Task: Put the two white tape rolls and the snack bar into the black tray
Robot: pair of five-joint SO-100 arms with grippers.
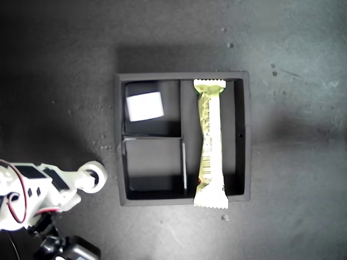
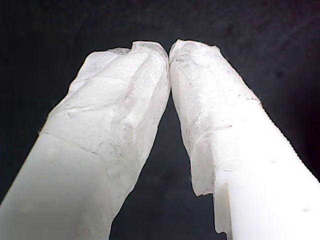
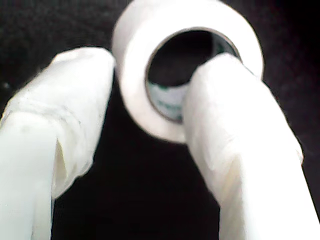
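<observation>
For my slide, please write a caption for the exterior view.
Snack bar and one tape roll in black tray; second tool holds another roll.

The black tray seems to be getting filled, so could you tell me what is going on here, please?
I am loading the square, shallow black tray. The long snack bar in its cream wrapper already lies in the long compartment, one crimped end sticking over the wall. One white tape roll sits in a small compartment. My second gripper holds the other white tape roll with the pale green core, one finger through its hole, outside the tray at the exterior view's left. My first gripper is shut and empty.
</observation>
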